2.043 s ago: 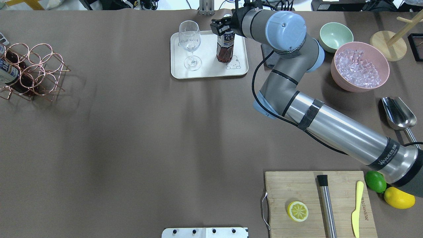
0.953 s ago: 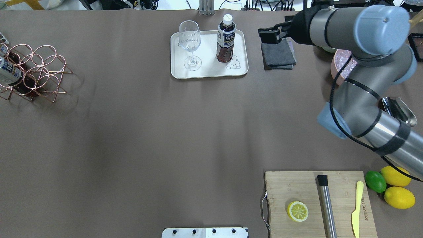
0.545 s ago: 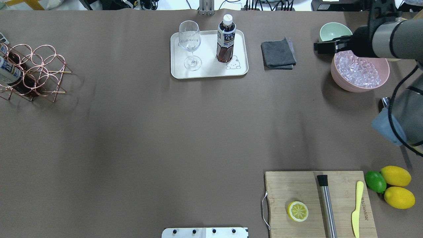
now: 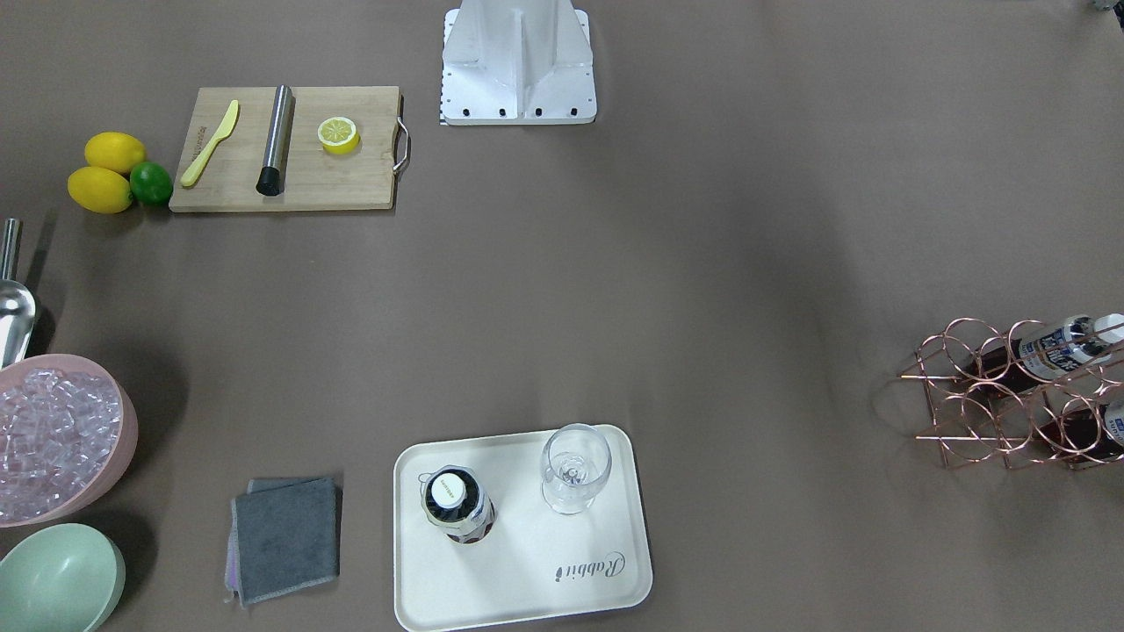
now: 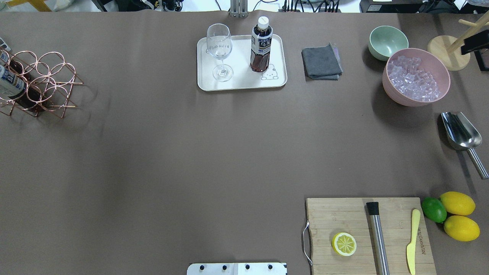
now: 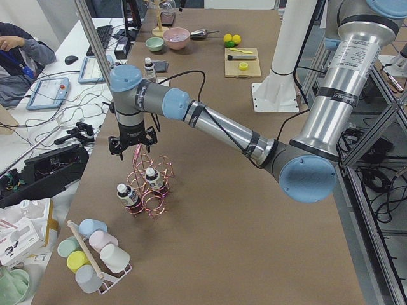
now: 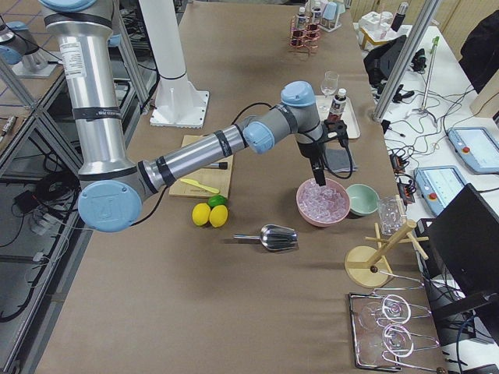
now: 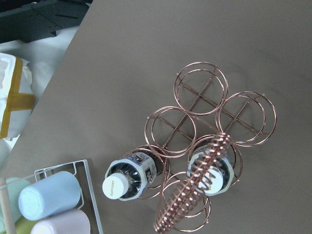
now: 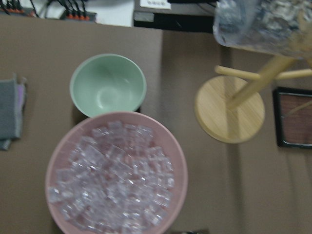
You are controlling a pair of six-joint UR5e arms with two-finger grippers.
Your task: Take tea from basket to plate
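You've got a matte grey-brown table cover [image 5: 191, 152] running edge to edge, w/ soft creases & broad shadow bands. The tea, a small clear plastic bottle of dark red-brown liquid w/ white cap [image 5: 261, 49], stands upright on the cream-white rectangular plate [image 5: 244, 78]. It's just by the bear drawing & apart from the clear stemmed glass [image 5: 219, 51] next to it.

At the table's left end, the copper wire basket of ring cells [image 5: 38, 82] has two more such bottles [image 8: 129, 173] slotted in.

The left gripper [image 6: 132, 147] hangs right above the basket's coiled handle. Can't tell if they touch, but the claw is spread wide. The right gripper [image 7: 318, 175] hangs over the pink bowl of ice cubes [image 5: 416, 76]; that claw is spread wide too.

Nr that bowl: a mint-green bowl [image 5: 387, 42], a folded grey cloth [image 5: 321, 63], a steel scoop [image 5: 460, 131]. On the robot's side, a wooden cutting board [image 5: 328, 214] w/ a lemon half [image 5: 344, 244] lies nr the white base mount [image 4: 518, 70].

Room: your side desks carry tablet-like pendants [image 6: 48, 92] & cables. Silver frame posts [image 7: 405, 58] stand along that side. A person in a dark top [image 6: 22, 47] sits there in the left-end view.
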